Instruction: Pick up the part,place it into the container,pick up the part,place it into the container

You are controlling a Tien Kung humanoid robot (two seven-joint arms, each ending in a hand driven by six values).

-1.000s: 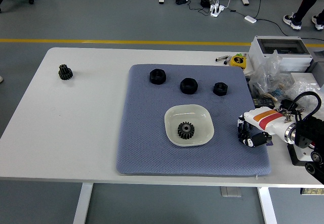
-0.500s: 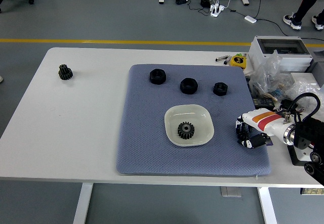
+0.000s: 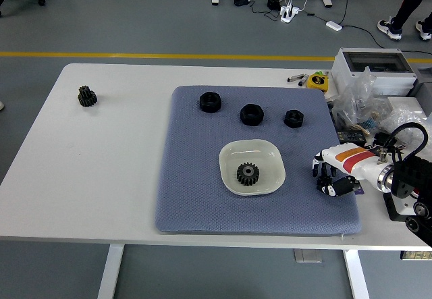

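- Grey floor with a yellow line lies beyond the white table point(image 3: 101, 177), which carries a blue-grey textured mat point(image 3: 196, 191) across its middle and right.
- On the mat's near half sits a shallow cream-coloured square bowl point(image 3: 270, 156), and a black toothed gear point(image 3: 248, 173) lies flat inside it.
- Three black hexagonal nuts stand in a row along the mat's far part: left nut point(image 3: 210, 101), middle nut point(image 3: 252, 115), smaller right nut point(image 3: 293, 118).
- Another small dark gear point(image 3: 86, 96) lies alone on the bare table, far left, well apart from the mat.
- The robot's right hand point(image 3: 330, 178) hangs over the mat's right edge, right of the bowl, fingers point(image 3: 325, 175) curled downward and holding nothing.
- A pale plastic box point(image 3: 374, 66) and crumpled clear bags point(image 3: 361, 106) crowd the far right.
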